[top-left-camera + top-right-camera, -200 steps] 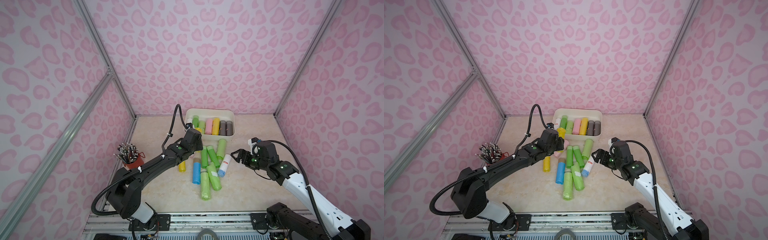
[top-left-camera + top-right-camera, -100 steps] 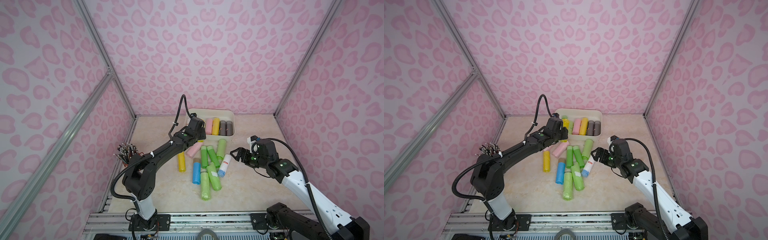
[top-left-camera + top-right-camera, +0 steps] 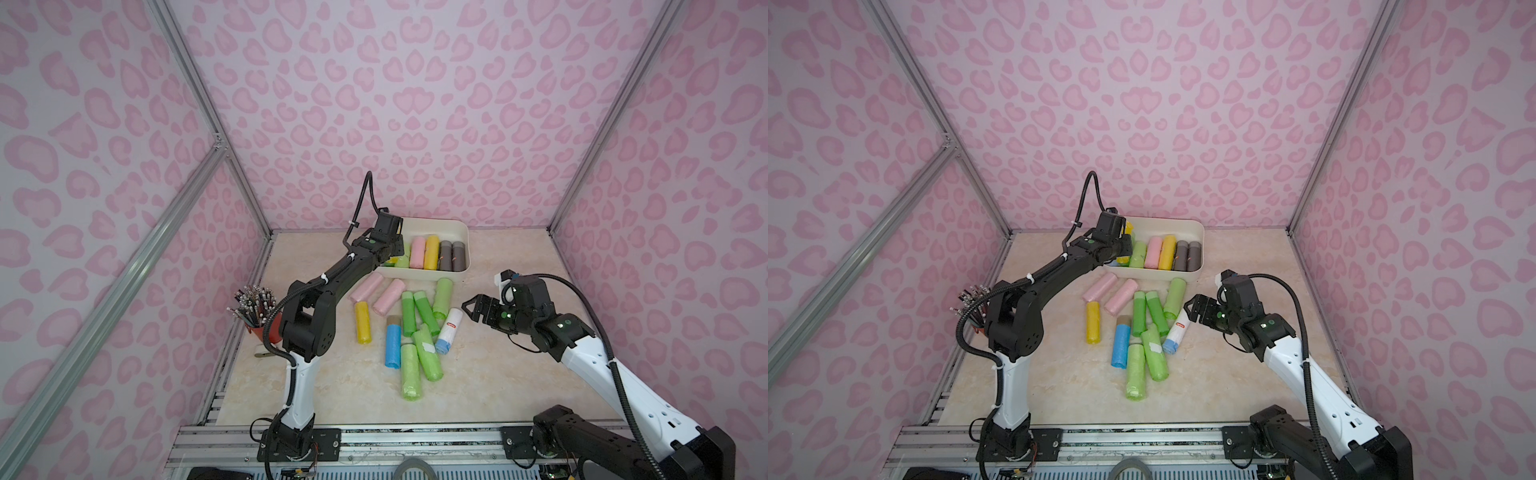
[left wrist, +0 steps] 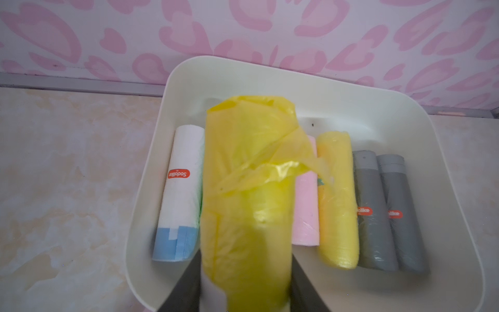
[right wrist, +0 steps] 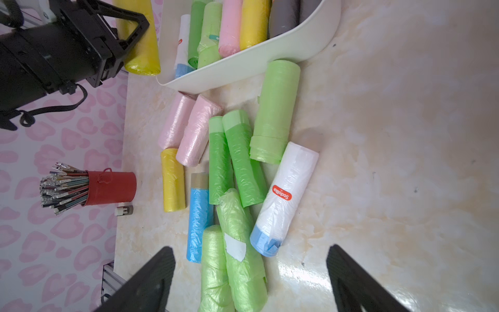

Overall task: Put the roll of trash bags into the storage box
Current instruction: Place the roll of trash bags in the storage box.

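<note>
My left gripper (image 4: 245,283) is shut on a yellow roll of trash bags (image 4: 245,202) with a loose flap. It holds the roll over the near-left part of the cream storage box (image 4: 351,100). In a top view the left gripper (image 3: 390,245) sits at the box's (image 3: 461,232) left end. Inside the box lie white, pink, yellow and two grey rolls. My right gripper (image 3: 471,309) hangs open and holds nothing, just right of the loose pile. The nearest loose roll to it is a white one with a blue end (image 5: 286,197).
Several loose rolls in green, pink, yellow and blue lie on the table in front of the box (image 3: 1198,232). A red cup of pencils (image 3: 266,328) stands at the left wall, with a small white item (image 5: 123,210) beside it. Pink walls enclose three sides.
My left arm has swung from the pile back to the box, carrying the yellow roll over its left end. The right arm has barely moved.
</note>
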